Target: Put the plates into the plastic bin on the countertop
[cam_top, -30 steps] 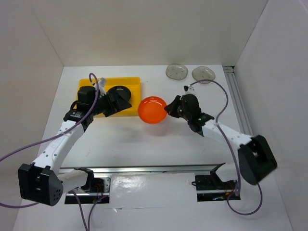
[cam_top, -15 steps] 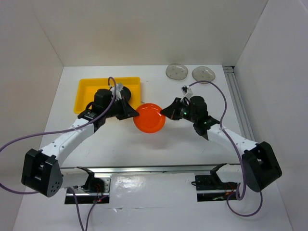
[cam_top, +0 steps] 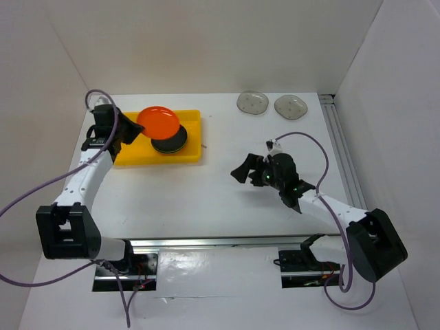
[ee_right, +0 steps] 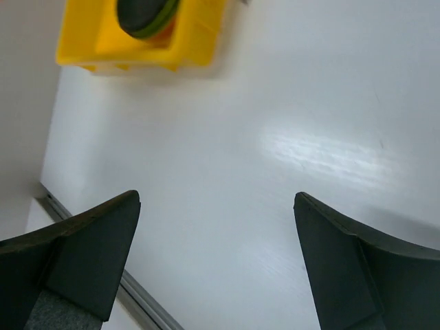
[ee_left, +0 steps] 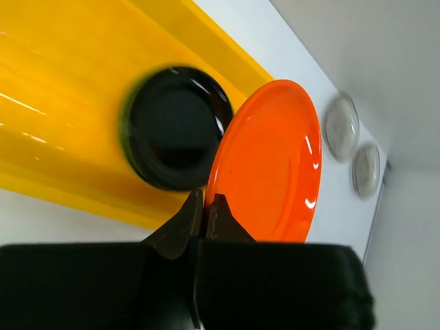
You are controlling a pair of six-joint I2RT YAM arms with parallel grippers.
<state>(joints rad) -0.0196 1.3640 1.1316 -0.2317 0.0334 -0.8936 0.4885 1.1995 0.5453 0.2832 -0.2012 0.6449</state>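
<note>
We carry the round orange plastic plate, its rim pinched in our closed left gripper, over the yellow plastic bin; next, we judge, lower and release. Our right gripper gapes empty.

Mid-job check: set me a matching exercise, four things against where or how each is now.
1 round orange plastic plate
2 round black plastic plate
3 two translucent grey round plastic dishes
4 right pincer

A lying in the rectangular yellow plastic bin
B empty, open above the white countertop
C pinched in the left pincer
D on the countertop's far edge

Pairs: 1-C, 2-A, 3-D, 4-B
</note>
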